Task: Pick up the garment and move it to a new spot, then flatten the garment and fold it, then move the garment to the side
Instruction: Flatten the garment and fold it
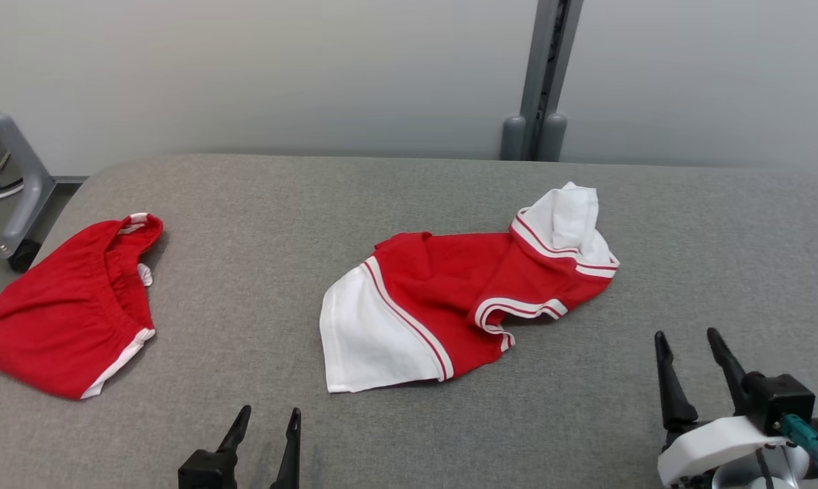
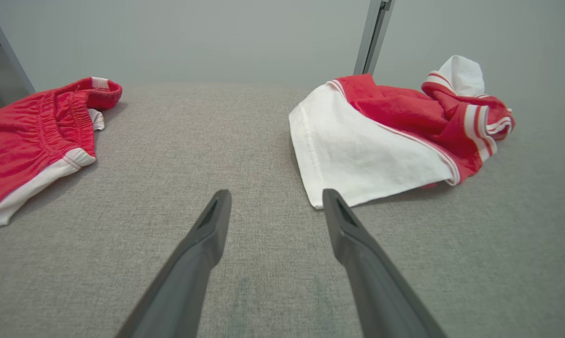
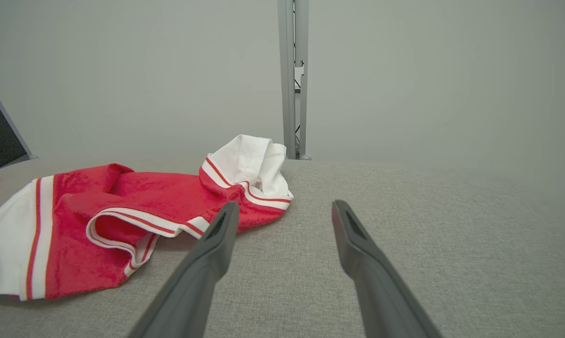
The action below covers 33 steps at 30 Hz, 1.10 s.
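- Pincers on both arms are cut off at the bottom of the head view: the left gripper (image 1: 270, 409) shows little more than two dark fingers, the right gripper (image 1: 685, 333) its fingers and a pale wrist housing.
- The red-and-white garment (image 1: 443, 299) lies crumpled near the middle of the grey padded table (image 1: 246, 204), its folds hiding its true shape.
- A second red garment (image 1: 69, 305) with white trim lies at the table's left edge, well apart from the first.
- A grey upright post (image 1: 545, 68) stands against the pale wall behind; a wheeled frame (image 1: 22, 183) at far left is partly out of frame.
- Both grippers are spread and empty, the left near the garment's white corner, the right near its striped hem, neither touching cloth.
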Tool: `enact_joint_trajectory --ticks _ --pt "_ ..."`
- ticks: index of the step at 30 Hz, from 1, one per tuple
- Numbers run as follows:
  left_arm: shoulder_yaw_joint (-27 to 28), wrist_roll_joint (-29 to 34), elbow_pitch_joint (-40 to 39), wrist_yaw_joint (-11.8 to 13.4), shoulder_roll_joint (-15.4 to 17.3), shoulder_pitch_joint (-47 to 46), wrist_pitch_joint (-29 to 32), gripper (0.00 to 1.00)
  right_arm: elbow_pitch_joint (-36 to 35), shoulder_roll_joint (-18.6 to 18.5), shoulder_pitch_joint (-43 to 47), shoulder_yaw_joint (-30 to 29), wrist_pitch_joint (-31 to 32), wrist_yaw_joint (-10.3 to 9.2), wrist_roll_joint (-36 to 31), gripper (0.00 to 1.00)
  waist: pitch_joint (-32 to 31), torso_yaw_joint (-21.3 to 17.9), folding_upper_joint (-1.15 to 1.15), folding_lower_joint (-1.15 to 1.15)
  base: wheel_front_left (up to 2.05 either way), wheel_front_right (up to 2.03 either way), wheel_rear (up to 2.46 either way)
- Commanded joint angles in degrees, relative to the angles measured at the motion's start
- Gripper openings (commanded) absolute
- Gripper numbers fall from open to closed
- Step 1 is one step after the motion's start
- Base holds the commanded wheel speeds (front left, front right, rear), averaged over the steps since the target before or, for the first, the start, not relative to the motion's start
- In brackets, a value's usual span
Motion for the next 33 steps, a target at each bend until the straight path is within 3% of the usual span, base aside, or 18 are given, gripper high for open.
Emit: enact_joint_trajectory --ticks 1,12,21,26,33 --pt "0.85 0.64 -0.56 0.27 0.24 0.54 -0.11 1.0 -0.67 -0.18 0.92 0.86 -0.01 0.0 0.44 1.0 -1.26 -1.86 0.0 0.0 0.0 0.0 0.0" --pt "5.01 1.58 -1.62 1.26 0.23 2.9 -0.11 1.0 -2.02 -0.25 5.57 4.08 -0.01 0.0 2.76 1.0 -2.14 -5.98 0.0 0.0 0.0 0.0 0.0" --pt "5.87 1.28 -2.03 1.55 0.23 1.86 -0.11 1.0 -2.32 -0.2 5.47 5.59 -0.01 0.0 2.26 1.0 -1.4 -5.7 0.0 0.0 0.0 0.0 0.0" --pt "5.6 2.09 -1.18 1.47 0.23 1.65 -0.11 1.0 -1.99 -0.19 3.72 11.68 -0.01 0.0 2.72 1.0 -0.7 -4.06 0.0 0.0 0.0 0.0 0.0" --pt "4.03 1.49 0.35 1.26 0.24 0.67 -0.11 1.0 0.54 -0.21 -2.42 26.93 -0.01 0.0 3.57 1.0 1.01 1.27 0.0 0.0 0.0 0.0 0.0"
